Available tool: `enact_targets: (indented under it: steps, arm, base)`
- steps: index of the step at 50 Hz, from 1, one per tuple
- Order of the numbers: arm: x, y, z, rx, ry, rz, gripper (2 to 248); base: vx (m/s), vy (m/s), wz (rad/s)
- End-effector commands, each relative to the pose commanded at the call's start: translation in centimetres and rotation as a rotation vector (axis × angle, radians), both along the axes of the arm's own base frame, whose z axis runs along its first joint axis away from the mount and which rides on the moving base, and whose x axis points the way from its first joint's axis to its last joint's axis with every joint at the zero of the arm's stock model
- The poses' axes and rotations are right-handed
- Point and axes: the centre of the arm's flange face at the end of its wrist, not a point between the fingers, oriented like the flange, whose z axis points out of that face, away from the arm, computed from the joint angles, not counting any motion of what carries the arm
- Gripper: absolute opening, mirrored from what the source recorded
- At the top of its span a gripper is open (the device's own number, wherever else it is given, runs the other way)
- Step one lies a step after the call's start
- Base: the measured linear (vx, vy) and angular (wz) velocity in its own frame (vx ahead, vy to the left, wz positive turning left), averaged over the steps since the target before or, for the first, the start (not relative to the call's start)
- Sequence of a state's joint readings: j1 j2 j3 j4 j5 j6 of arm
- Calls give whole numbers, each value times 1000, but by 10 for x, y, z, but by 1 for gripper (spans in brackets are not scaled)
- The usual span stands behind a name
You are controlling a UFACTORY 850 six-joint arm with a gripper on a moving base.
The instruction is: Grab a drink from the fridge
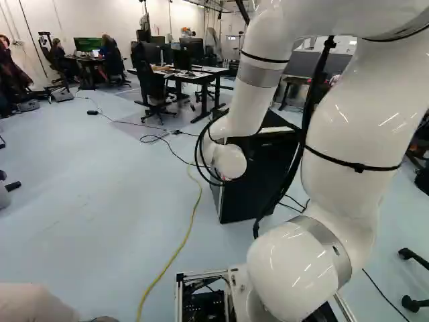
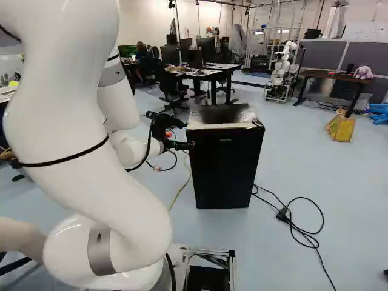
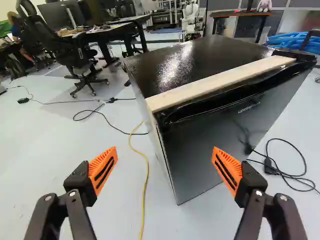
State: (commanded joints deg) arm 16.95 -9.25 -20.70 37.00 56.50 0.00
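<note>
Fridge (image 2: 224, 170) ahead of open gripper (image 2: 187, 134)

The black fridge (image 2: 225, 173) stands near my pincer (image 2: 188, 135), to its right. Farther right of my pincer, a black cable (image 2: 283, 214) loops across the floor (image 2: 345, 194)

The pale blue floor (image 1: 100, 221) carries a black fridge (image 2: 224, 170). A yellow cable (image 3: 144, 195) runs near one side, a looped black cord (image 2: 283, 214) near the other; farther off sits a yellow bag (image 2: 342, 130).
</note>
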Motion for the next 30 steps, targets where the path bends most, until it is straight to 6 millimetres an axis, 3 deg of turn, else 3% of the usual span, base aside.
enact_targets:
  steps: [30]
  arm:
    - [20,17,-26,-45,-27,-69,247]
  base:
    - [0,0,0]
